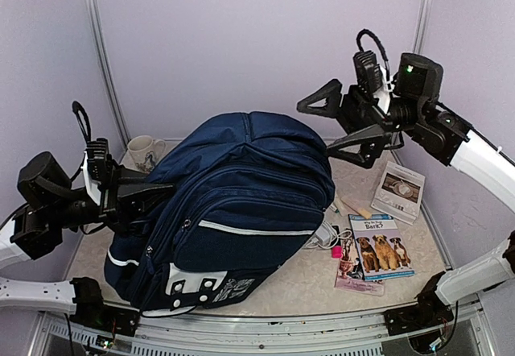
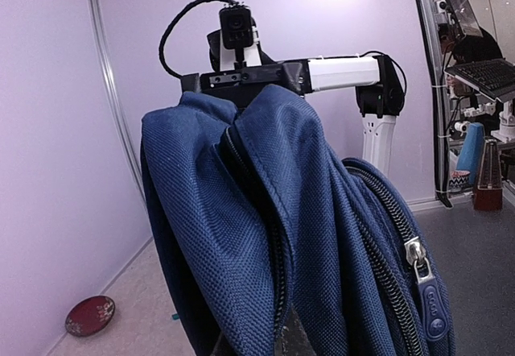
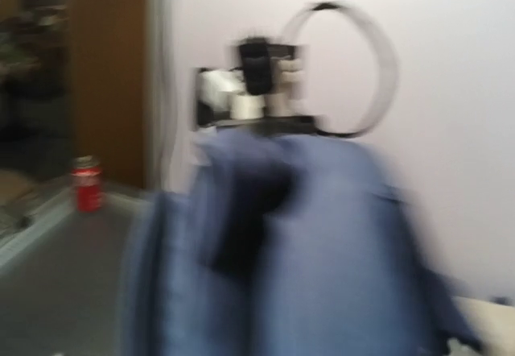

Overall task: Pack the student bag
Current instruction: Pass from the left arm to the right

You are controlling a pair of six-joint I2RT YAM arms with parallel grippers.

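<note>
The student bag [image 1: 241,203], a large navy-blue backpack with thin white stripes and a white dotted patch at its near end, hangs bulging over the left and middle of the table, held up by my left gripper. My left gripper [image 1: 153,193] is at the bag's left side, shut on a fold of its fabric. In the left wrist view the blue cloth [image 2: 265,235] fills the middle of the frame and hides my fingers; a closed zipper with a metal pull [image 2: 418,259] runs to the right. My right gripper [image 1: 342,122] is wide open and empty, raised just off the bag's far right. The right wrist view is blurred and shows mostly the bag [image 3: 322,251].
A white mug [image 1: 145,151] stands behind the bag at the left. To the bag's right lie a dog book [image 1: 380,251], a white book [image 1: 400,188], a pink item [image 1: 336,251], a wooden stick [image 1: 354,205] and a white cable [image 1: 323,235]. A red disc [image 2: 90,314] lies by the wall.
</note>
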